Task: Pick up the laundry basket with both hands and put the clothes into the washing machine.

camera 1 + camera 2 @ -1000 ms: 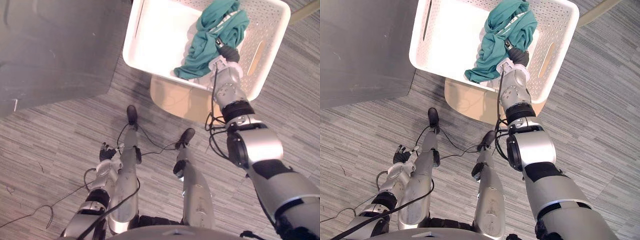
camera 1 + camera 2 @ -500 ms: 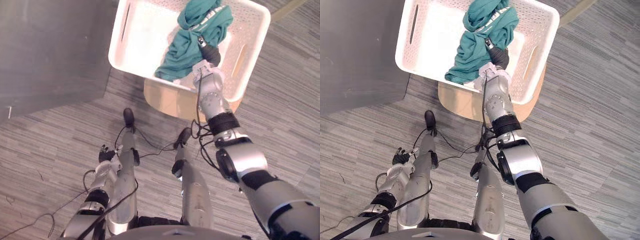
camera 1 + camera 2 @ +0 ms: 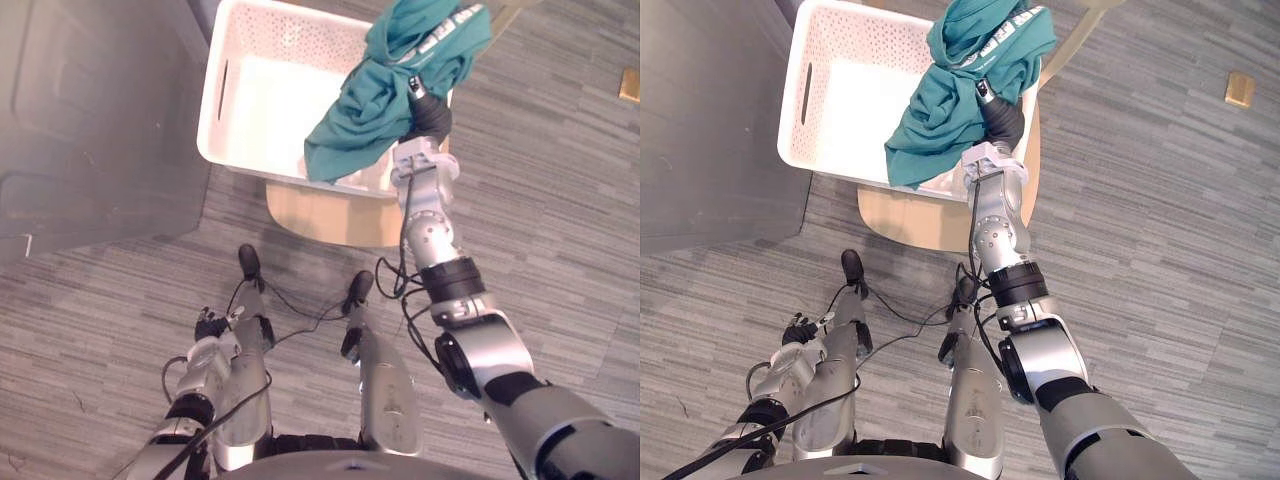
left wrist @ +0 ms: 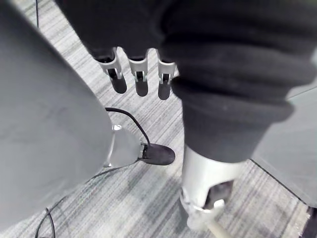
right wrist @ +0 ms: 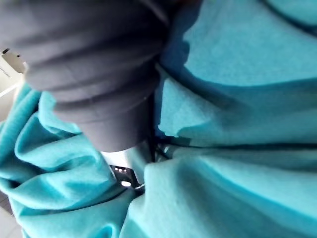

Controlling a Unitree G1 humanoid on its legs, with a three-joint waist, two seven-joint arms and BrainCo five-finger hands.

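Note:
A white perforated laundry basket (image 3: 250, 100) rests on a pale wooden chair (image 3: 330, 215). A teal garment (image 3: 385, 85) hangs bunched over my right hand (image 3: 428, 118), lifted above the basket's right end, with its lower edge trailing over the near rim. Close up, teal cloth (image 5: 223, 148) wraps all round that hand's dark cover (image 5: 99, 64). My left hand (image 3: 207, 325) hangs low by my side, far from the basket, its fingers (image 4: 140, 79) straight and holding nothing. The dark grey washing machine (image 3: 90, 120) stands left of the basket.
Grey striped carpet (image 3: 560, 200) lies all around. A small tan object (image 3: 1238, 88) sits on the floor far to the right. The machine's near edge almost touches the basket's left end.
My right hand has risen and carried the teal garment up out of the basket toward its right end. The head camera has shifted. The left hand stays hanging.

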